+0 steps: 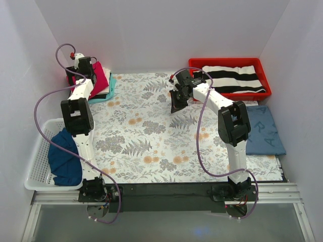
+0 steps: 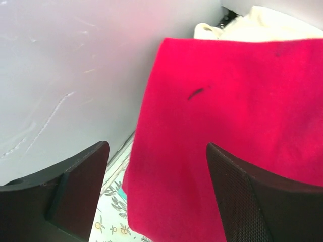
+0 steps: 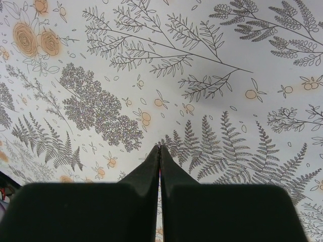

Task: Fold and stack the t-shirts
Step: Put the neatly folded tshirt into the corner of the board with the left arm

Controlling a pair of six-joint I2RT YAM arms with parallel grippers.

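A crimson-red t-shirt (image 1: 102,78) lies folded on top of a stack at the far left corner, with a teal one (image 1: 109,92) showing under it. My left gripper (image 1: 83,68) hovers over that stack, open. In the left wrist view its fingers (image 2: 86,171) stand wide apart with the red t-shirt (image 2: 227,101) spread below them and a cream t-shirt (image 2: 262,25) behind. A navy-blue t-shirt (image 1: 64,156) lies bunched in the white basket (image 1: 38,161). My right gripper (image 1: 176,107) is shut and empty above the floral cloth (image 3: 151,65), fingertips together (image 3: 160,147).
A red bin (image 1: 229,61) at the back right holds a black-and-white striped shirt (image 1: 234,78). A grey-blue folded shirt (image 1: 265,131) lies at the right edge of the table. White walls close in on the left, back and right.
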